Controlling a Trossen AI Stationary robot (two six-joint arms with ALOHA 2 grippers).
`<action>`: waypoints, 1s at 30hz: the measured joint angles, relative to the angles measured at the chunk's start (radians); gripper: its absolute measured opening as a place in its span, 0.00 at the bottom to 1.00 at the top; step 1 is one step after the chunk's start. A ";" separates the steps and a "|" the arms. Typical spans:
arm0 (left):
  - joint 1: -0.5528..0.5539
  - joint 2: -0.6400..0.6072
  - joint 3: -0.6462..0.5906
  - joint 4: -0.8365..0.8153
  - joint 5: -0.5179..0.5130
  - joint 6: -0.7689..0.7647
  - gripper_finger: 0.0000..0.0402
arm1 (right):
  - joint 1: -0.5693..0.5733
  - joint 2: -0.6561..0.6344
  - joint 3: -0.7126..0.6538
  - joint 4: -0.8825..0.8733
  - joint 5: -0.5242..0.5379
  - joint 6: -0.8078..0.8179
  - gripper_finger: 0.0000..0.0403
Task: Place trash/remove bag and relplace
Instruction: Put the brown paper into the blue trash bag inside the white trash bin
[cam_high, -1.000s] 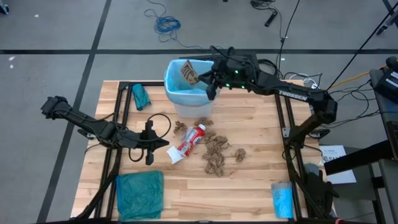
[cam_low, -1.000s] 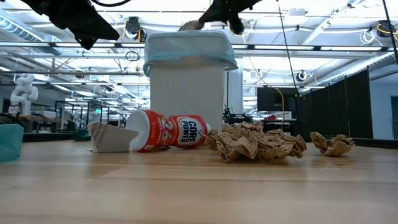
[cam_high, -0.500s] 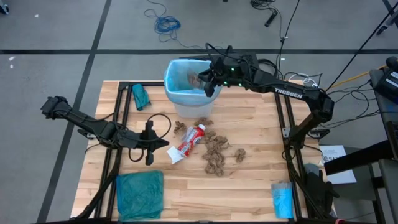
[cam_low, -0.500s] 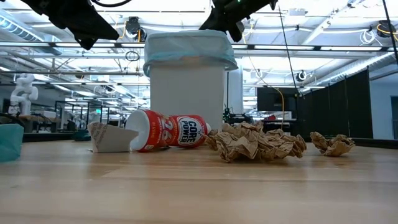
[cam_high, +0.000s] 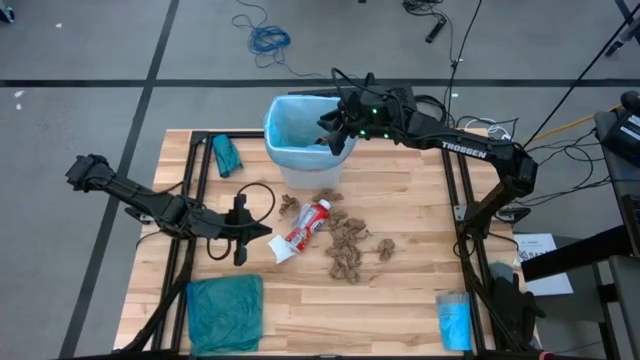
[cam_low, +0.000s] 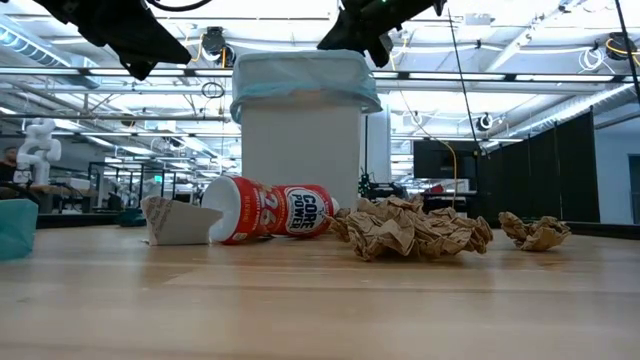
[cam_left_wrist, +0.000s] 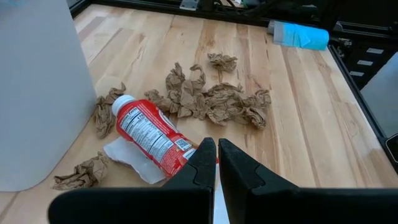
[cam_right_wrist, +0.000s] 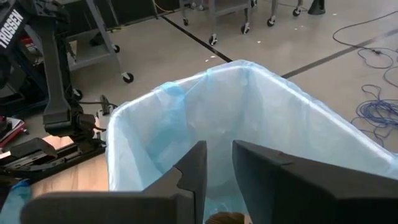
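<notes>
The white bin (cam_high: 300, 165) stands at the table's far middle, lined with the light blue bag (cam_right_wrist: 249, 118), whose edge is folded over the rim (cam_low: 305, 75). My right gripper (cam_right_wrist: 219, 149) hovers open over the bin's right rim (cam_high: 335, 130) with nothing between its fingers. A brown bit (cam_right_wrist: 224, 218) shows low inside the bag. The red-and-white tube (cam_high: 305, 228) and several crumpled brown scraps (cam_high: 350, 245) lie on the table in front of the bin. My left gripper (cam_left_wrist: 216, 155) hangs shut above the table, just left of the tube (cam_left_wrist: 152, 134).
A teal-green bag (cam_high: 225, 312) lies at the near left and a small teal bundle (cam_high: 226, 153) left of the bin. A bright blue roll (cam_high: 453, 320) sits at the near right. White paper (cam_left_wrist: 134, 165) lies under the tube. Black frame rails (cam_high: 195, 200) run along both sides.
The brown scrap that my right gripper held over the bin has left its fingers and dropped into the bag; it no longer shows above the rim. My left gripper has kept still.
</notes>
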 joint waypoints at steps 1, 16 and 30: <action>0.000 0.000 0.000 0.000 0.000 0.000 0.04 | 0.000 0.000 0.000 0.000 0.000 0.000 0.18; 0.000 0.000 0.000 -0.010 0.000 0.000 0.04 | 0.212 -0.130 0.000 -0.236 -0.183 -0.063 0.18; 0.000 0.030 0.000 -0.002 0.000 -0.002 0.04 | 0.589 -0.217 -0.300 -0.367 0.220 0.104 0.18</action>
